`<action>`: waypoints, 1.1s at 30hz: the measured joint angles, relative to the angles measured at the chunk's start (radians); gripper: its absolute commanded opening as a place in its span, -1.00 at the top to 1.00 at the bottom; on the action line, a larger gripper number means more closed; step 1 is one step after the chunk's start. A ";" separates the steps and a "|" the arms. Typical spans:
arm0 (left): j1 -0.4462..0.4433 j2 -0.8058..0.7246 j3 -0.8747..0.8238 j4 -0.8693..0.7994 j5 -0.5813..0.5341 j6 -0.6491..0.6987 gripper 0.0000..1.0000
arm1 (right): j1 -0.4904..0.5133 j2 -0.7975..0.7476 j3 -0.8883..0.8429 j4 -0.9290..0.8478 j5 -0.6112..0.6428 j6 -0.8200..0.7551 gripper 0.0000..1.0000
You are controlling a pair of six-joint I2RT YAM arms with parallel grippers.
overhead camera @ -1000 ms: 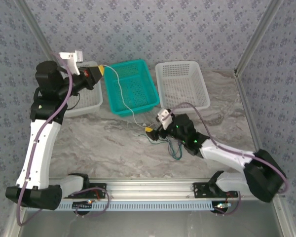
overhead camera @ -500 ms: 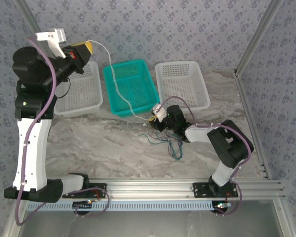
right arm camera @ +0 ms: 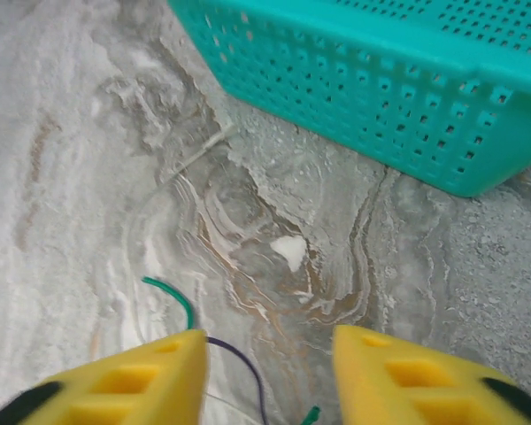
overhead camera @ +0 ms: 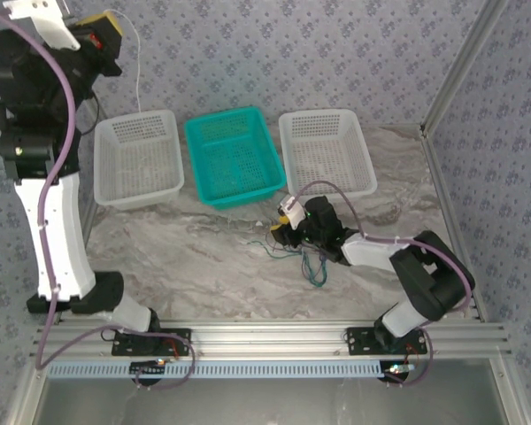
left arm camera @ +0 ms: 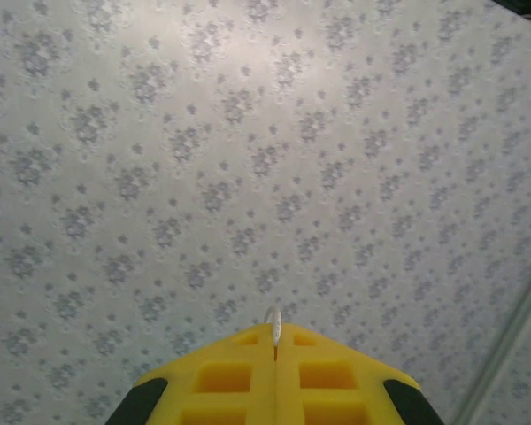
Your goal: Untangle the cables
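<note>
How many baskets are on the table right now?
3: left white basket, teal basket in the middle, right white basket, side by side at the far end. None seem hidden.

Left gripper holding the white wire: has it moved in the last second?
Yes. The left gripper went up-left in the overhead view, from the teal basket's far-left corner to beyond the left white basket, taking the pale cable with it.

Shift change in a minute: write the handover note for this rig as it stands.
Left gripper: shut on the pale cable, raised high; it dangles toward the left white basket.
Right gripper: open, low over the table, holding nothing.
Green and dark cables: loose heap beside it.
Done: pale cable looks pulled clear.
To do: set it down, separate the rest.
</note>
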 measured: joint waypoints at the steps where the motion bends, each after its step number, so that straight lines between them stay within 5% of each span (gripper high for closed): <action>1: 0.015 0.035 0.040 -0.018 -0.008 0.007 1.00 | 0.006 -0.027 0.000 -0.012 0.001 0.001 -0.17; 11: 0.185 0.263 0.166 -0.111 -0.087 0.023 1.00 | 0.046 -0.233 0.000 -0.156 0.001 0.034 -0.37; 19: 0.224 0.385 0.129 -0.195 -0.089 0.021 1.00 | 0.050 -0.393 0.000 -0.237 0.038 0.058 -0.43; 26: 0.224 0.313 -0.306 -0.120 -0.141 -0.016 -0.02 | 0.050 -0.424 0.000 -0.281 0.065 0.058 -0.45; 33: 0.233 0.210 -0.663 -0.058 -0.167 -0.072 -0.07 | 0.050 -0.432 0.000 -0.304 0.084 0.058 -0.48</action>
